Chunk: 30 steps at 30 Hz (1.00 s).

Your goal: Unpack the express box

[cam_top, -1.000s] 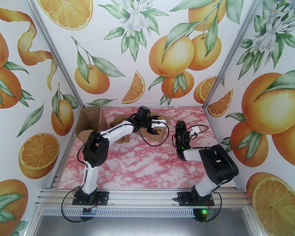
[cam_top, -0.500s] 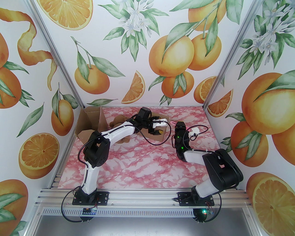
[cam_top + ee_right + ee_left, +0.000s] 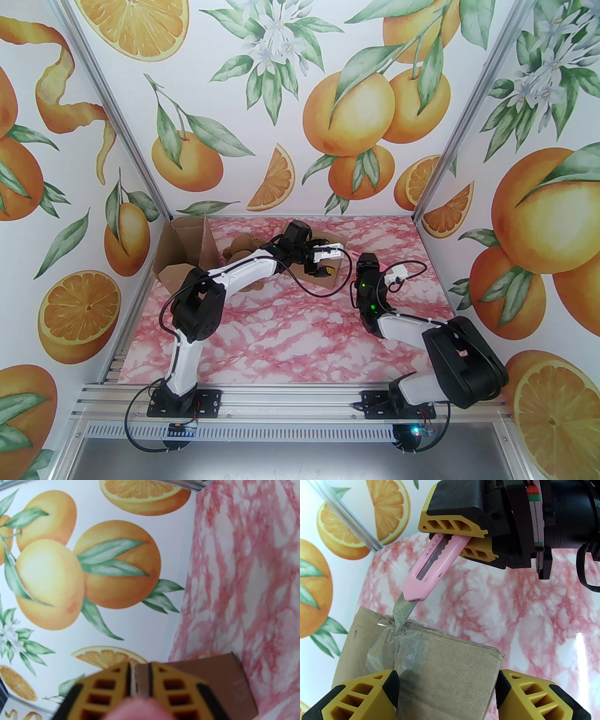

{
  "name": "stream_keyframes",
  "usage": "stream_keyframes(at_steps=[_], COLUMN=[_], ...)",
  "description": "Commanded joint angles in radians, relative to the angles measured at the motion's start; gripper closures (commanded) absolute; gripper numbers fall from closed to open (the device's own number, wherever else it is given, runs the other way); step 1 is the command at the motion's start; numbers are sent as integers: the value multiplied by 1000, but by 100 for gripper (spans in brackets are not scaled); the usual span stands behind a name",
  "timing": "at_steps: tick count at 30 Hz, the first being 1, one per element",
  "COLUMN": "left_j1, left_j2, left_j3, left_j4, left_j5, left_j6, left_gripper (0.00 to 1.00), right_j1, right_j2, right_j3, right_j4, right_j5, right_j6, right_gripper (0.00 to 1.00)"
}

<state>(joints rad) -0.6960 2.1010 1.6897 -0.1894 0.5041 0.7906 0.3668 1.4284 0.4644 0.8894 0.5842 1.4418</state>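
Two cartons sit on the worktop (image 3: 290,337): an opened carton (image 3: 180,255) at 10 o'clock, with brown lumps (image 3: 236,248) beside it too small to name. Toward 12 o'clock the left arm (image 3: 243,269) covers most of the taped express box (image 3: 450,667). The left wrist view shows it, the left jaws spread wide, one finger (image 3: 370,681) over its top, the other (image 3: 534,686) just beside its corner. A pink knife (image 3: 431,573) slants in from 1 o'clock, its blade (image 3: 404,610) in the clear tape (image 3: 405,648) at the box's far edge. The right jaws are clenched on the knife; their own camera blurs it pink at 6 o'clock.
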Motion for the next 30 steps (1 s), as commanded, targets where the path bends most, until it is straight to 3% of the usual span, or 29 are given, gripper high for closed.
stream_keyframes(at_steps=[1, 10, 20, 30], left_j1=[52, 61, 55, 54], left_j2=[-21, -33, -74, -81], left_j3=[-14, -13, -75, -71], left_j4=[147, 120, 93, 68], left_j5=[-76, -59, 70, 76], left_j6=[-33, -27, 37, 68], left_gripper=[31, 32, 31, 30], right_j1=[20, -20, -74, -92], right_j2=[-55, -133, -24, 108], right_j3=[-44, -6, 52, 167], right_j4=[-61, -194, -1, 44], right_j5=[-49, -135, -157, -211], right_j6=[-21, -24, -78, -112], right_gripper=[100, 100, 100, 100])
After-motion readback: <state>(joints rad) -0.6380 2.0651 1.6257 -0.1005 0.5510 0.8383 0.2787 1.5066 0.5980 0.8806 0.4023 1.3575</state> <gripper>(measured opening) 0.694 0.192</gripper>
